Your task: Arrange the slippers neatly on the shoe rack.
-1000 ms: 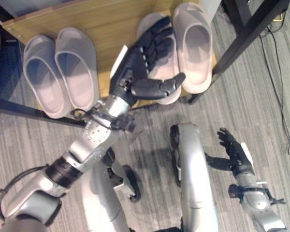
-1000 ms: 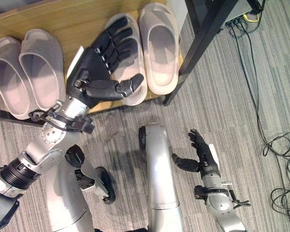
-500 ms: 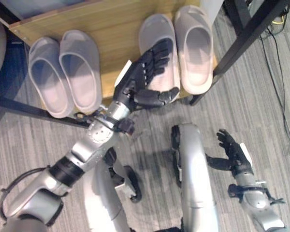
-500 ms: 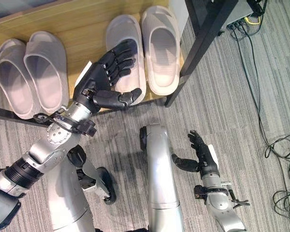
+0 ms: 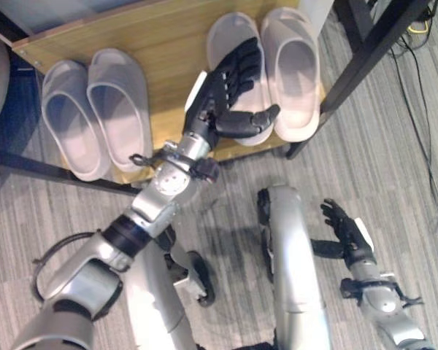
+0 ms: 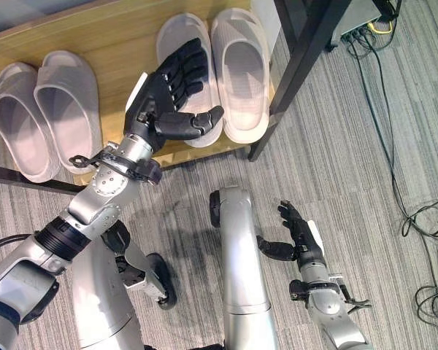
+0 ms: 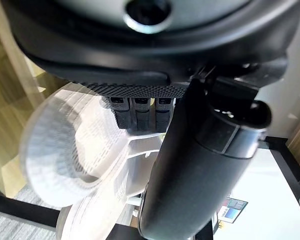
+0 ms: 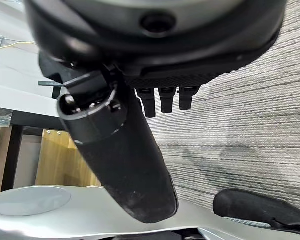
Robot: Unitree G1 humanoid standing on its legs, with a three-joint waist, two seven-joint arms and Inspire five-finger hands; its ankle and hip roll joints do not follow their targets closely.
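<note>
Two pairs of pale grey slippers lie on the wooden shoe rack (image 5: 168,44). One pair (image 5: 95,109) sits at the rack's left end, the other pair (image 5: 296,69) at its right end. My left hand (image 5: 223,98) hovers open over the left slipper of the right pair (image 6: 177,36), fingers straight along it and thumb stretched across near its heel; whether it touches the slipper I cannot tell. The left wrist view has that slipper (image 7: 65,155) just past the fingers. My right hand (image 5: 343,230) hangs open low above the carpet at the lower right, holding nothing.
A black table leg (image 5: 365,58) slants down beside the rack's right end. Dark frame bars (image 5: 29,164) run along the rack's left front. Loose cables (image 6: 416,219) lie on the grey carpet at the far right.
My left hand has moved further over the rack, up along the left slipper of the right pair. The right hand has barely shifted.
</note>
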